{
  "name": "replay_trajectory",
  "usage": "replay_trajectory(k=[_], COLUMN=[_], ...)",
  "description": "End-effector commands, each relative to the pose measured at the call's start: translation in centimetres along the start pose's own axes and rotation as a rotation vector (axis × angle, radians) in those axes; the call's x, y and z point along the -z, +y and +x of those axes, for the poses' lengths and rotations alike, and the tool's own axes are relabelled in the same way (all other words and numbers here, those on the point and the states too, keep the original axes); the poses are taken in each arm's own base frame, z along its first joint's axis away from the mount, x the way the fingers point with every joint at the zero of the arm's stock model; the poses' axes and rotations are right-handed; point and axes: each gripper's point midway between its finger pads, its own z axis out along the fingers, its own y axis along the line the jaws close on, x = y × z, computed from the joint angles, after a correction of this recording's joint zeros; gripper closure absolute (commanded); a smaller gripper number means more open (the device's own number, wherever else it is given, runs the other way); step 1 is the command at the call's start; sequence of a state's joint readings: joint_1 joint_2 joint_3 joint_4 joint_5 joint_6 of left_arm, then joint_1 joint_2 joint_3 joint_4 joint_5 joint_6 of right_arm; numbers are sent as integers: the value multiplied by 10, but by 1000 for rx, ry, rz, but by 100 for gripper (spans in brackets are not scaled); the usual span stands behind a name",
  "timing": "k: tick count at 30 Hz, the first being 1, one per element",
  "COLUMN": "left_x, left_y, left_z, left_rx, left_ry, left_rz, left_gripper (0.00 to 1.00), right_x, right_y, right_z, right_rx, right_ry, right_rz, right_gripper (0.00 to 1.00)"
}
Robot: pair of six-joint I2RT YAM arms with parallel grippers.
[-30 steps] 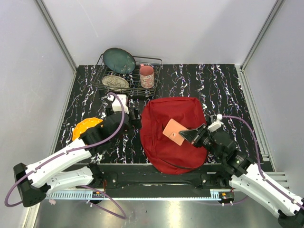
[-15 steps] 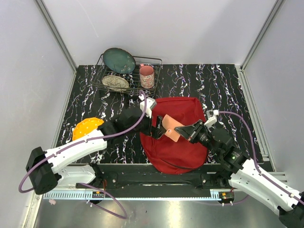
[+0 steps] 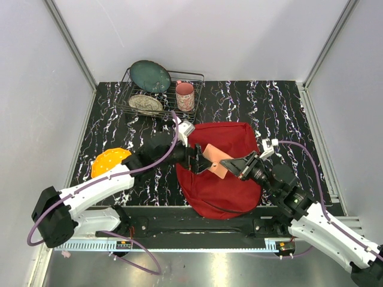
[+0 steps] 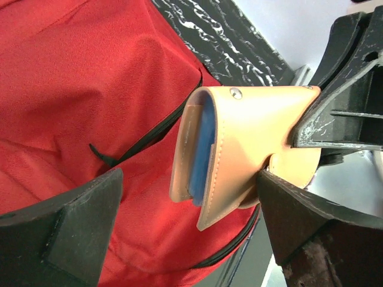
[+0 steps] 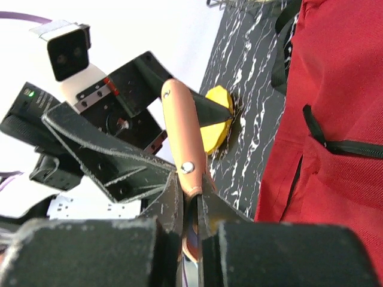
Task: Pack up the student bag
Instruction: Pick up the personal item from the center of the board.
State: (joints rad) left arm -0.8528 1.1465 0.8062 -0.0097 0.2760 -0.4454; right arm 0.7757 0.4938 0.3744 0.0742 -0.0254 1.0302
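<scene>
- The student bag (image 3: 227, 134) lies flat at the centre of the overhead frame, on the black marbled table (image 3: 281, 113).
- The right gripper (image 3: 226, 163) is clamped on one edge of a tan leather case (image 3: 212, 160), holding it over the bag's middle.
- The case carries a metal snap, and a blue insert shows at its open edge.
- The left gripper (image 3: 192, 159) has its jaws spread wide, one finger on each side of the case; contact cannot be confirmed.
- Upper left: a wire dish rack (image 3: 163, 112) holds a teal plate (image 3: 151, 76), a patterned plate (image 3: 145, 103) and a pink mug (image 3: 185, 96).
- Left of centre: an orange object (image 3: 108, 161) rests on the table, apart from the bag.
</scene>
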Motion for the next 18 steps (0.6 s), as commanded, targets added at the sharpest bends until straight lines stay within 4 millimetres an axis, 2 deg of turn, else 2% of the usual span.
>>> replay_trajectory(k=[1,4,7,8,10,11,14,15,18], left_x=[18,19,23,24,28,29,30,30,30], left_y=[-70,-79,-88,-90,-94,-95,-93,-92,-86], left_z=[-45,-46,-51,-53,-57,-58,-58,-57,-53], left_rx=[23,14,6,5,1,-1,-7,-16,-23], left_ry=[-184,-179,-185,-188,-199,-200,-196,-191,-178], left_rz=[362,417,456,465,478,480,464,454,421], left_gripper=[1,2,7,17,27,40,53,62,66], right_x=[1,-3,-7,-8,-11,-11,-12,-13,-11], right_y=[38,40,42,41,41,41,39,37,33], right_z=[8,13,14,14,14,14,12,12,11], right_rx=[-15,-22,-25,-25,-25,-25,-31,-31,-37], right_ry=[70,97,103,103,106,105,93,91,77], right_rz=[-166,-182,-190,-188,-182,-181,-171,-165,-153], right_gripper=[100,100,100,100,100,100,100,100,99])
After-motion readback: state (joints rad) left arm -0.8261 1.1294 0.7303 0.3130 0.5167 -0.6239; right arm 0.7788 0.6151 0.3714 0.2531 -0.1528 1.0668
